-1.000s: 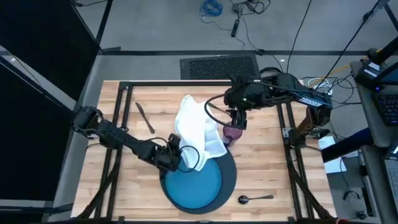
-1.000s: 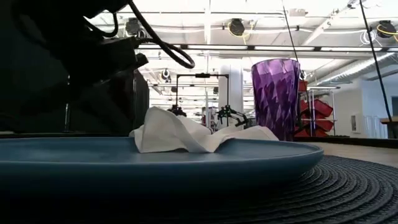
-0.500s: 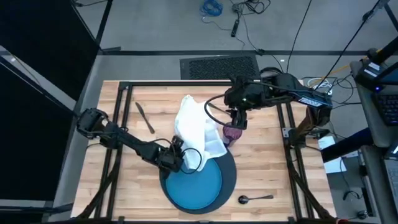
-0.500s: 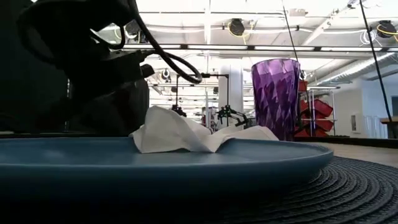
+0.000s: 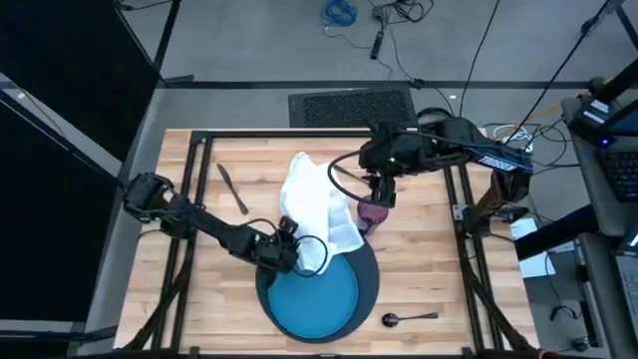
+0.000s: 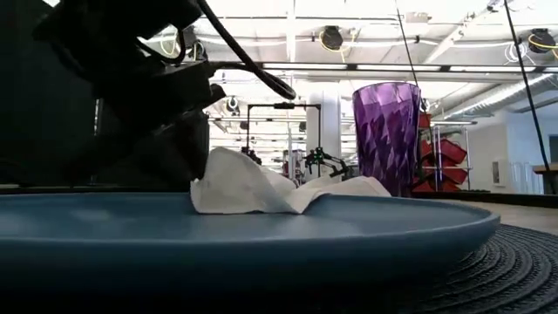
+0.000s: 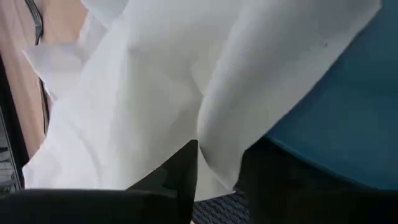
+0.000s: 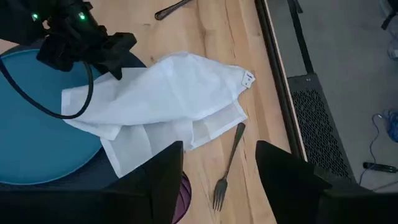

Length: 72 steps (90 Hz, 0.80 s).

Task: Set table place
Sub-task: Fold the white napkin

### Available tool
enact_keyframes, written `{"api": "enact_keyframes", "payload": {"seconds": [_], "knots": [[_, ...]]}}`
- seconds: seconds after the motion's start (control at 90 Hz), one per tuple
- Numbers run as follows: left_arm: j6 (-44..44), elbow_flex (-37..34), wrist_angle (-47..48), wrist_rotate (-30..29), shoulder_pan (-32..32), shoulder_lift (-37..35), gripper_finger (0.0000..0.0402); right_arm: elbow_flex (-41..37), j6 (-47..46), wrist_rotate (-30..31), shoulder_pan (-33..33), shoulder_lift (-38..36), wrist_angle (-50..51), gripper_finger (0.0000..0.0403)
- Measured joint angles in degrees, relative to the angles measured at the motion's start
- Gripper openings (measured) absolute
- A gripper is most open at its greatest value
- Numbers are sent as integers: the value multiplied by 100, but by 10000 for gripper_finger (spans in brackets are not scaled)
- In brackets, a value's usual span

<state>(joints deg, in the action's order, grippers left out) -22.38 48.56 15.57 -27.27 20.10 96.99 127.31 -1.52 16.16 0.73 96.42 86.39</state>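
Left claw open around white napkin corner (over blue plate), right claw spread above purple cup

The white napkin hides the left claw tips.

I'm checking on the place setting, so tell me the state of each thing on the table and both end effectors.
napkin: crumpled, partly over plate
plate: on charger
cup: upright, on table
fork: flat on table
knife: flat on table
spoon: flat on table
left end effector: partly open, around napkin
right end effector: open, above cup
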Motion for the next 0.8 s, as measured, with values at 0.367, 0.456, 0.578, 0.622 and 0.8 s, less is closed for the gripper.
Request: {"api": "enact_keyframes", "payload": {"seconds": [0.367,0.456,0.578,0.622,0.8], "knots": [[92,473,426,-848,226,-29,0,0,12,2,0,0,0,187],[102,879,940,-1117,301,-79,0,0,37,24,0,0,2,187],[283,1400,1779,-1559,381,-274,0,0,81,44,-27,0,13,187],[381,1591,2028,-1686,395,-386,0,0,85,46,-40,0,37,187],[764,2056,2794,-1982,404,-1097,0,-2,203,38,-171,2,52,187]]}}
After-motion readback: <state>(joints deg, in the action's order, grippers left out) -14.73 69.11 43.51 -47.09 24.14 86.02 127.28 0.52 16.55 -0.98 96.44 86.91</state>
